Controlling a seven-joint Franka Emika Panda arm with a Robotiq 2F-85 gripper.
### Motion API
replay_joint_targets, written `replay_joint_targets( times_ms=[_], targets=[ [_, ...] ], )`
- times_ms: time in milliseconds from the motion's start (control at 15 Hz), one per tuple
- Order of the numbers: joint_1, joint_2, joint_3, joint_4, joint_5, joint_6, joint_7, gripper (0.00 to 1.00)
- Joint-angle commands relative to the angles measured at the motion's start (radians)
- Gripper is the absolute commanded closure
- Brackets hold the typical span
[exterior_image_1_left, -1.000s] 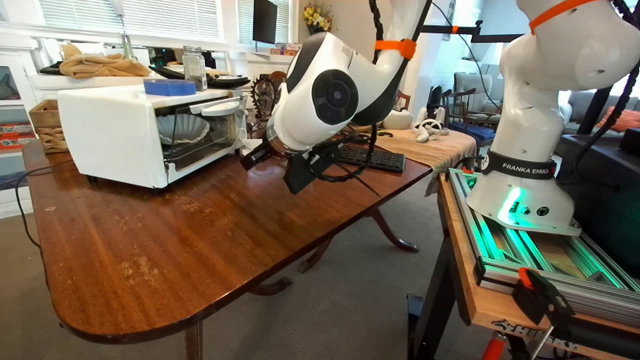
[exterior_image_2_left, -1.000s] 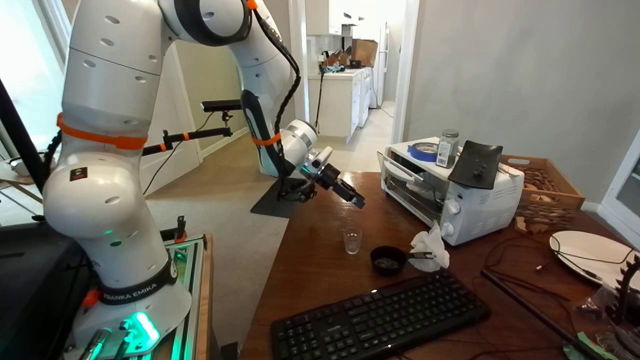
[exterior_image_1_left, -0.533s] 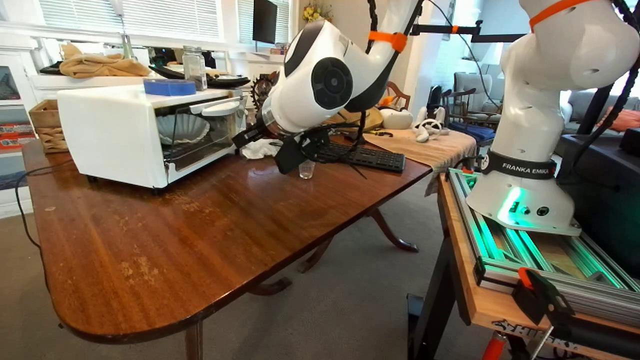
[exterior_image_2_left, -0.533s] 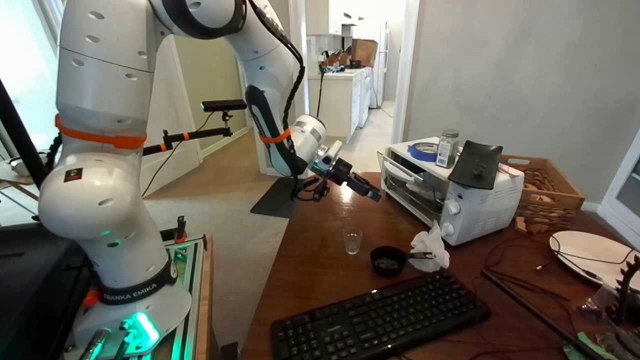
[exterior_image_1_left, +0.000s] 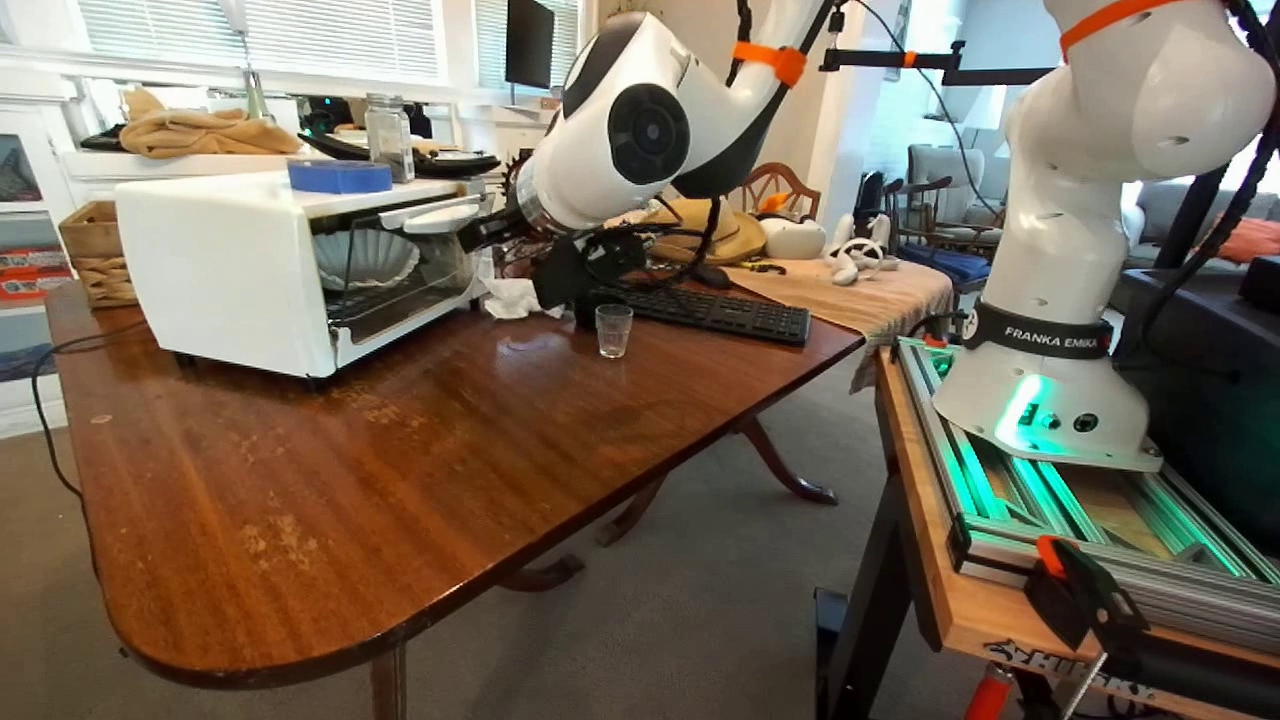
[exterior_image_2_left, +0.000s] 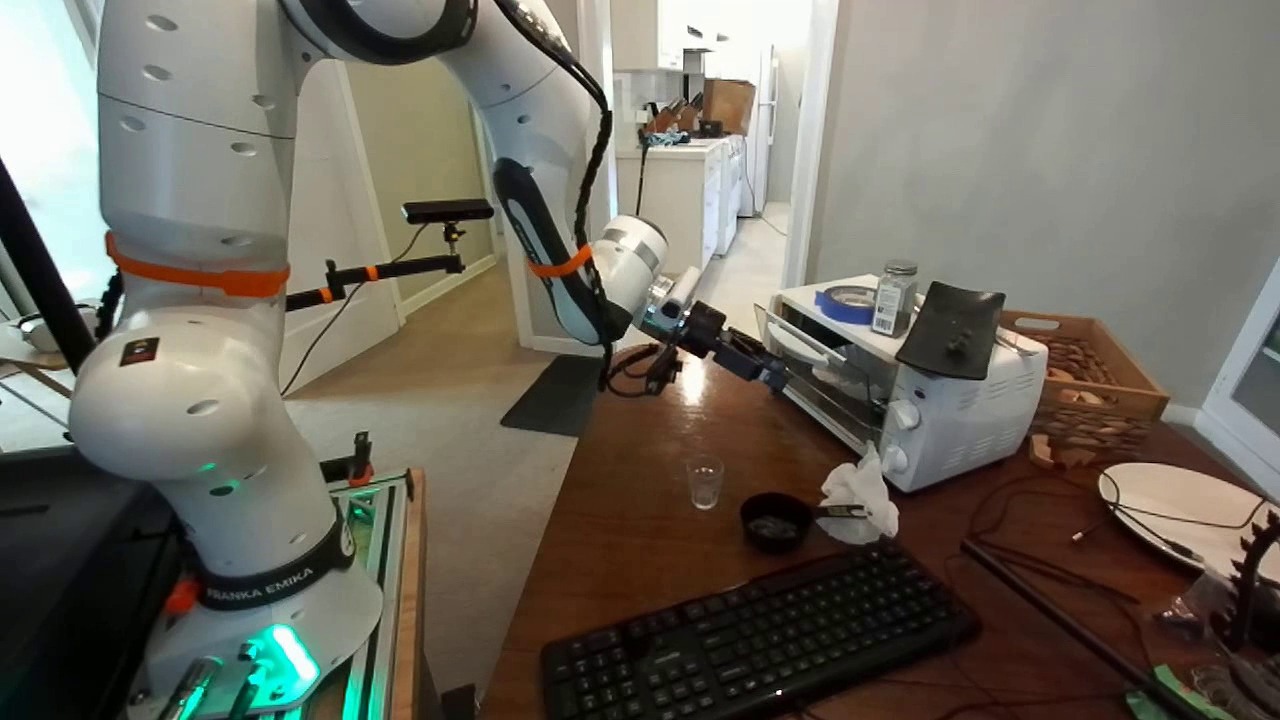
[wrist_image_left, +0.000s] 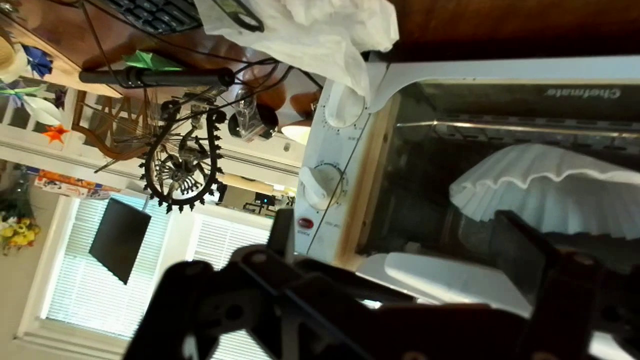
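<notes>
The end effector (wrist_image_left: 400, 232) is spread wide, with its two black fingers (wrist_image_left: 520, 245) set far apart. It is pointed at the front of a white oven (exterior_image_1_left: 225, 270). In the wrist view, the oven's white handle (wrist_image_left: 450, 280) is seen in the gap between the fingers; whether the handle is touched cannot be told. Inside the oven a white wavy dish (wrist_image_left: 545, 190) can be seen, and part of it is hidden by a finger. Two white knobs (wrist_image_left: 322, 186) are set on the oven's front.

The oven is stood on a shiny brown desk (exterior_image_1_left: 380, 480). On its top are kept a roll of blue tape (exterior_image_2_left: 847, 303), a clear jar (exterior_image_2_left: 895, 298) and a black tray (exterior_image_2_left: 955, 305). Near the knobs, some crumpled white paper (exterior_image_2_left: 860, 500) is left on the desk, with a black bowl (exterior_image_2_left: 765, 543) just beside it. A small clear cup (exterior_image_1_left: 613, 330) is stood upright near the bowl, and a black keyboard (exterior_image_2_left: 760, 640) is laid close by. Next to the oven a brown basket (exterior_image_2_left: 1140, 392) is placed, and a white plate (exterior_image_2_left: 1190, 485) is seen near the basket.
</notes>
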Motion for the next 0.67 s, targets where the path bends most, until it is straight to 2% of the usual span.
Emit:
replay_joint_targets(
  times_ms=[0,400,600],
  targets=[
    [-0.015,-0.039,-0.012,0.009,-0.022,0.018,0.044,0.0],
    [-0.038,-0.014,-0.035,0.133,0.009,0.051,0.003,0.0],
    [-0.037,0.006,-0.03,0.134,0.024,0.094,0.012,0.0]
  ],
)
